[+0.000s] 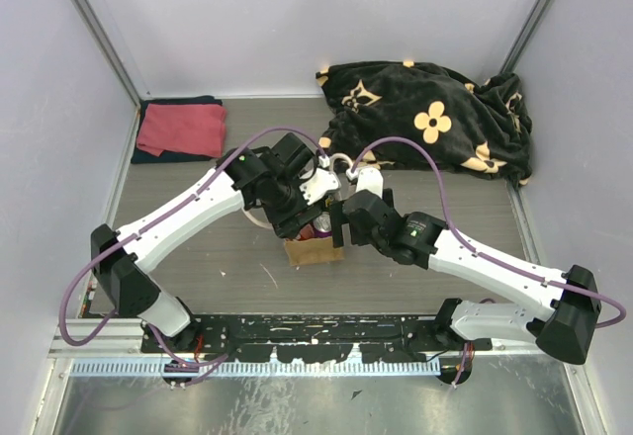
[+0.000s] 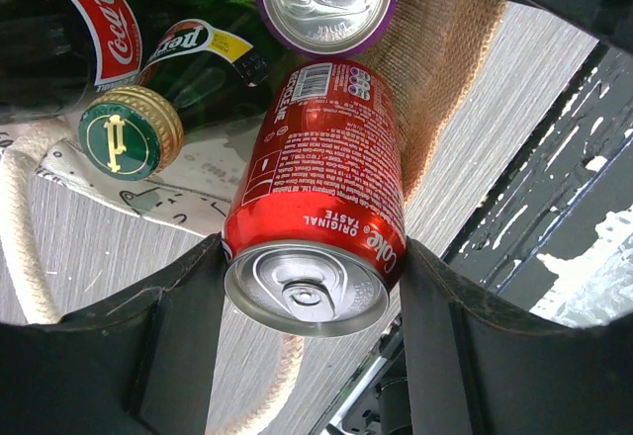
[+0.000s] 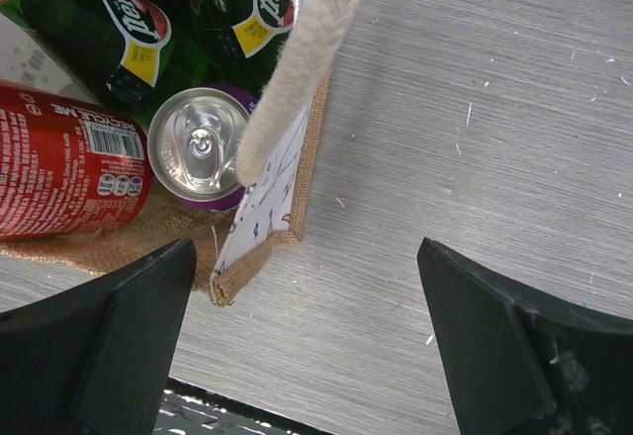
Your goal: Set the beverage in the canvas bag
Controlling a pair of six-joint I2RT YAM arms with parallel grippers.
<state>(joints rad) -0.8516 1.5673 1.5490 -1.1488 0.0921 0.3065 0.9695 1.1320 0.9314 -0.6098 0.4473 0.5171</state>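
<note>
The beverage, a red Coke can (image 2: 321, 208), is clamped between the two fingers of my left gripper (image 2: 307, 302), which is shut on it. The can tilts with its far end over the open mouth of the canvas bag (image 2: 445, 69). Green bottles (image 2: 188, 69) and a purple-rimmed can (image 2: 326, 0) stand inside. From above, the tan bag (image 1: 312, 250) sits mid-table under both grippers. My right gripper (image 3: 307, 326) hangs open and empty beside the bag's corner (image 3: 252, 267), by its white rope handle (image 3: 297, 49); the red can (image 3: 69, 173) shows at the left.
A folded red cloth (image 1: 183, 129) lies at the back left. A black blanket with yellow flowers (image 1: 435, 119) is heaped at the back right. Enclosure walls close in three sides. A black mounting rail (image 1: 326, 331) runs along the near edge.
</note>
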